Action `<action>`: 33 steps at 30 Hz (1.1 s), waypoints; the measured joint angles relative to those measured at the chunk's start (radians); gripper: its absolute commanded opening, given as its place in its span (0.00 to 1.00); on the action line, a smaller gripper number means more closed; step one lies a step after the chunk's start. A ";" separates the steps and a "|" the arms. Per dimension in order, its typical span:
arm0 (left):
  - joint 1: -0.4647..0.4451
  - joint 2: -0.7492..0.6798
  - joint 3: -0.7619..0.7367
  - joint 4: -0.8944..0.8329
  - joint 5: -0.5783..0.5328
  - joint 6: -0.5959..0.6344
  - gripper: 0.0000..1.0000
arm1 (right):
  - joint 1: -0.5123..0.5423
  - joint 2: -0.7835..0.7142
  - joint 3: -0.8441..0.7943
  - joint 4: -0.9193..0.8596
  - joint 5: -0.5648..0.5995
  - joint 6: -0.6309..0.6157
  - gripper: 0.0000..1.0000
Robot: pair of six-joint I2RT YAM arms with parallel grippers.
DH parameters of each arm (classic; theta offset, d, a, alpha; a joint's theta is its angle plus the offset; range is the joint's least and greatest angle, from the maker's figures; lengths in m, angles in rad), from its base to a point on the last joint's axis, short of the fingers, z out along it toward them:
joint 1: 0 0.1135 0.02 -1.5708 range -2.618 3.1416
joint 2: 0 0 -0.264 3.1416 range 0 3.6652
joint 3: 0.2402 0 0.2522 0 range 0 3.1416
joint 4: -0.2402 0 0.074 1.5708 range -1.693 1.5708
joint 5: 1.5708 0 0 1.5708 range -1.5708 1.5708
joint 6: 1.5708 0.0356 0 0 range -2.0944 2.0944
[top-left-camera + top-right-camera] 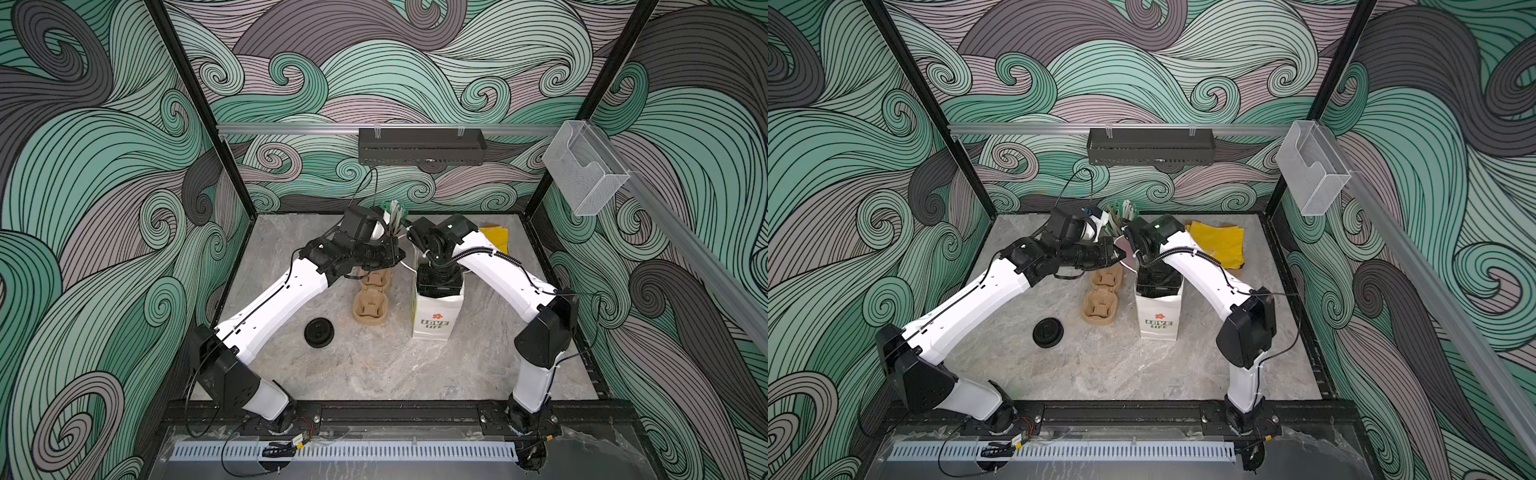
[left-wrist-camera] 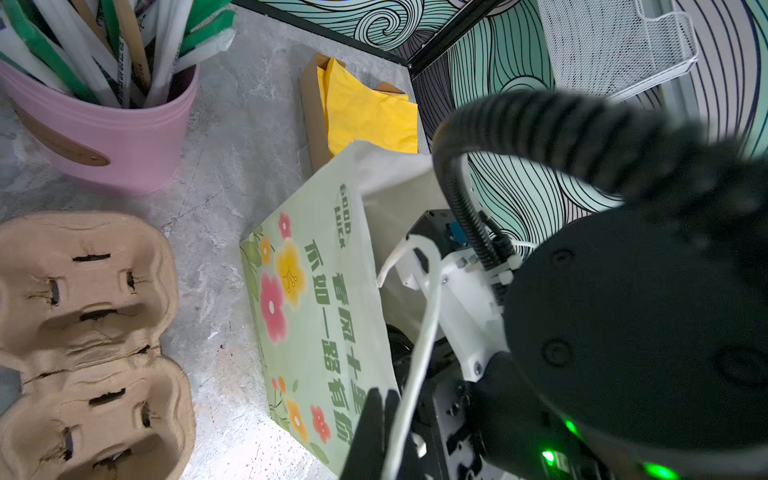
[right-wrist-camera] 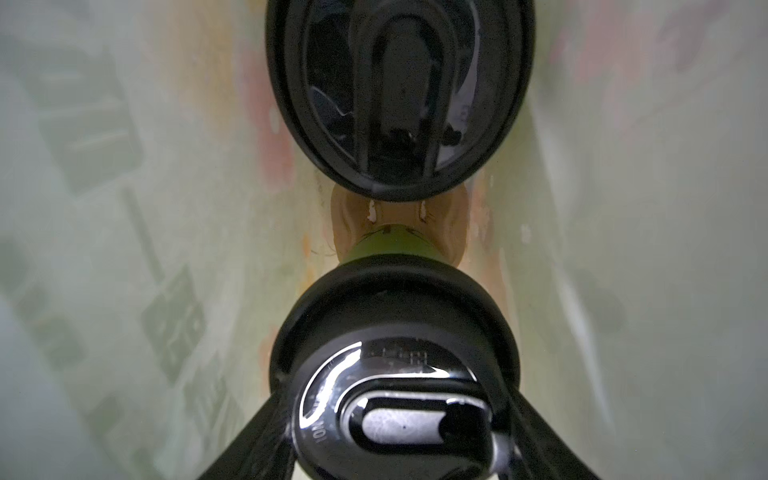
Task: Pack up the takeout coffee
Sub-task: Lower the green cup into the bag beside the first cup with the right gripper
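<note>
Right wrist view, Mo — where's the coffee?
Deep in the paper bag, Lee: near cup and far cup, both lidded, standing in a pulp carrier.
And the tools?
Right tool is part open, its jaws against the near cup's lid. Left tool is pinched tight on the bag's handle.
Advice for letting go?
Feel the carrier sit flat, spread the jaws gently, rise straight — clear of the handle.
</note>
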 measured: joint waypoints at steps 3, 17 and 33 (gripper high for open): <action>0.000 0.000 0.000 -0.002 0.000 0.000 0.00 | 0.000 0.000 -0.017 0.016 0.000 -0.003 0.63; 0.000 0.000 0.000 -0.011 -0.001 0.004 0.00 | 0.000 0.000 -0.098 0.082 0.000 -0.009 0.63; 0.000 0.000 0.000 -0.018 -0.002 0.007 0.00 | -0.004 -0.007 -0.144 0.128 -0.001 -0.011 0.62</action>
